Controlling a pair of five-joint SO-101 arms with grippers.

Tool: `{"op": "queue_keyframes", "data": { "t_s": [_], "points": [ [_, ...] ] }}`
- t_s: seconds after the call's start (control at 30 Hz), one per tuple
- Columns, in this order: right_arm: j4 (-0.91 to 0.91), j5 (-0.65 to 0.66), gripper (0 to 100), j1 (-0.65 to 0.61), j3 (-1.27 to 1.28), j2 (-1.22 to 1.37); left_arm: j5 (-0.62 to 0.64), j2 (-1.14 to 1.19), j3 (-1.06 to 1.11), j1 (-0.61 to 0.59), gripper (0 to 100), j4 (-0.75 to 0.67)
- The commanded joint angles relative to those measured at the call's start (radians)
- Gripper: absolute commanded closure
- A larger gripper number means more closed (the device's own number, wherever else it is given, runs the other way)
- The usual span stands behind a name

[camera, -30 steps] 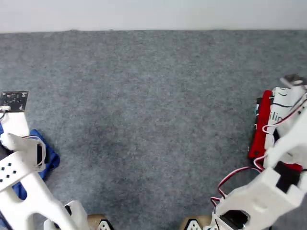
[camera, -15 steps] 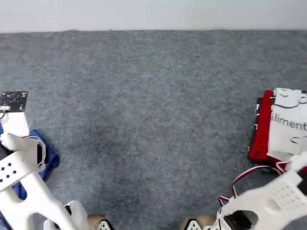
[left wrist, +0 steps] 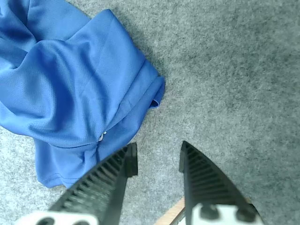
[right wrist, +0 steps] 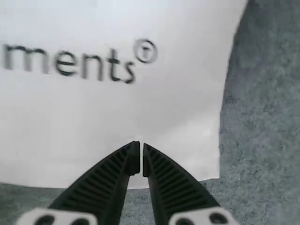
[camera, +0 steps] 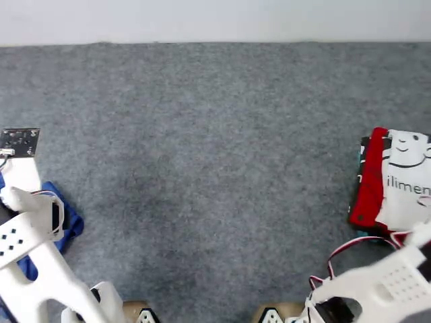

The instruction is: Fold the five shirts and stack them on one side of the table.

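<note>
A grey, felt-like worktop (camera: 215, 168) runs back to a pale wall strip (camera: 215, 20) along its far edge. At the worktop's right edge sits a stack of folded shirts: a white shirt (camera: 407, 182) with dark printed lettering and a drawn face lies on top, a red shirt (camera: 369, 185) shows as a band along the stack's inner side just beneath it, and a thin dark layer (camera: 362, 151) peeks out under the red one. How many shirts the stack holds in all cannot be told.

At the opposite side, against the left edge, a blue shirt (camera: 67, 222) lies crumpled and unfolded, partly covered by the left arm (camera: 30, 262). In the left wrist view the blue shirt (left wrist: 70, 89) spreads in loose folds, one hem corner curled over. The left jaws hang open above the worktop – bare grey felt shows between them – and one tip sits right at the blue shirt's lower edge; whether it touches the cloth cannot be told.

The right arm (camera: 384, 286) stands at the near right corner, red and white cables (camera: 350, 245) looping off it just in front of the stack. The right jaws are closed, tip against tip with only a hairline slit, poised over the white shirt (right wrist: 117, 93) close to its near hem.
</note>
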Motion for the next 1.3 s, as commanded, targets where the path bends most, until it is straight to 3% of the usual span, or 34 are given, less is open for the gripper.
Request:
{"op": "queue_keyframes", "data": {
  "t_s": [0.0,0.23,0.57,0.67,0.97,1.1,1.27],
  "points": [
    [0.071,0.006,99.0,-0.077,-0.051,-0.094,-0.008,-0.021,-0.002,0.003,84,0.017],
    [0.222,0.006,99.0,-0.196,-0.044,-0.041,-0.008,-0.023,-0.002,0.003,84,0.018],
    [0.222,-0.173,98.7,-0.314,-0.17,0.073,-0.008,-0.023,-0.002,0.003,84,0.018],
    [0.162,-0.207,98.9,-0.335,-0.279,0.077,-0.008,-0.021,-0.002,0.003,84,0.018],
    [-0.255,-0.364,98.9,-0.377,-0.304,0.286,-0.009,-0.023,0.042,0.003,84,0.015],
    [-0.245,-0.374,98.9,-0.43,-0.307,0.361,-0.009,-0.025,0.051,0.003,84,0.017],
    [-0.116,-0.377,98.9,-0.463,-0.351,0.278,-0.009,-0.025,0.019,0.003,84,0.018]
  ]
}}
